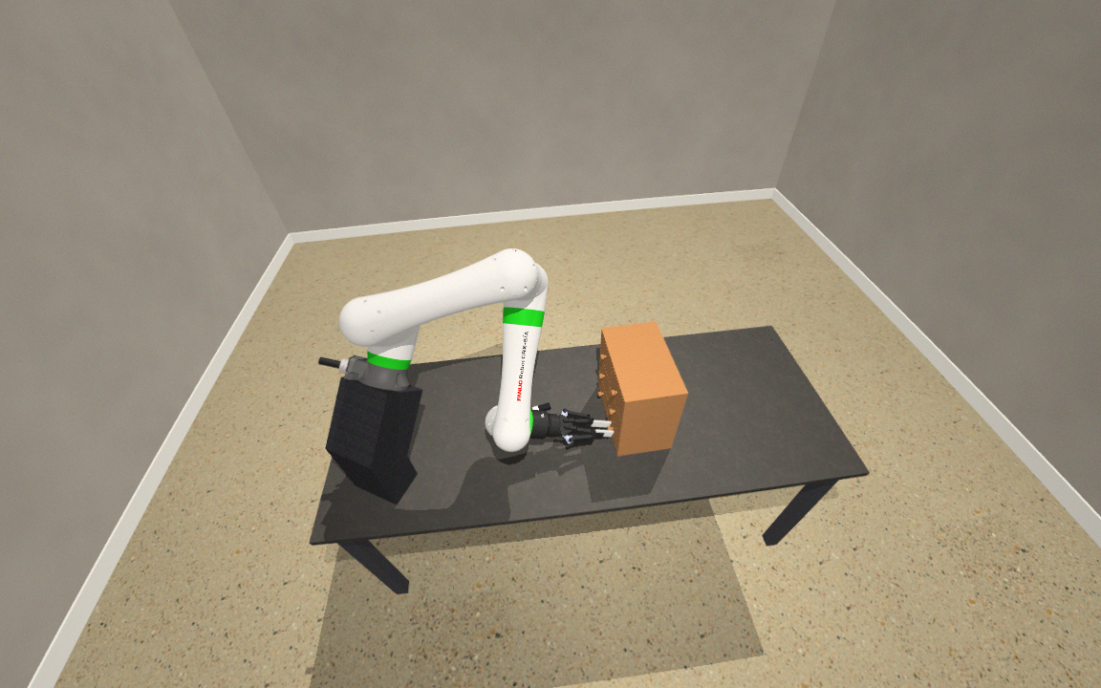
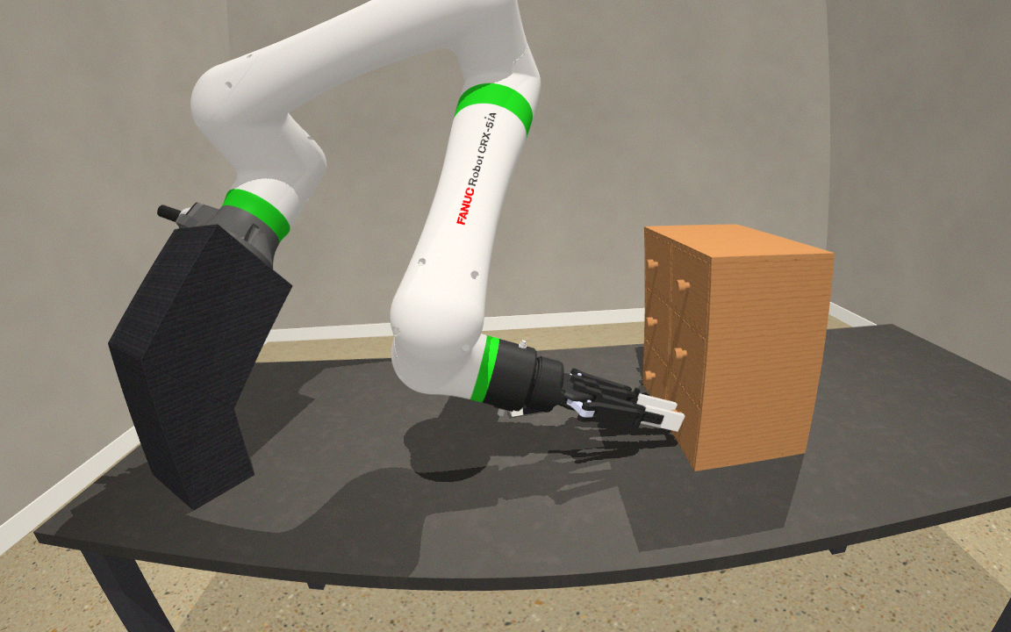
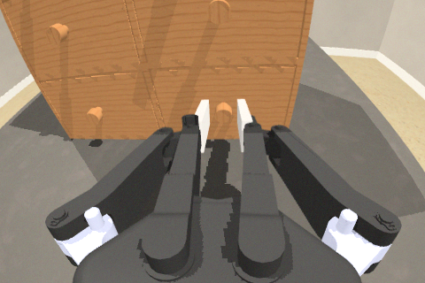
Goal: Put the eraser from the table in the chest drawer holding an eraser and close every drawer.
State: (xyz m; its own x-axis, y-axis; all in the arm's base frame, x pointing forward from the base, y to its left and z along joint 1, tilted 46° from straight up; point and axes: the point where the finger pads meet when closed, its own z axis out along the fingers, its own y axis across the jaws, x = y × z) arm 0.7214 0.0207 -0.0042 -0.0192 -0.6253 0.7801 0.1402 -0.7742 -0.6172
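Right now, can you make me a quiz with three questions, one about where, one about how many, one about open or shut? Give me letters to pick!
1. Where is the gripper?
A) above the chest's top
B) in front of a bottom drawer
C) behind the chest

2. How many knobs does the chest show in the wrist view?
A) two
B) four
C) seven

3. How are the drawers in the wrist view?
A) all pushed in
B) one hanging out
C) all out

1 B: its fingers point at the low right knob.
2 B: two upper, two lower.
3 A: their fronts sit flat.
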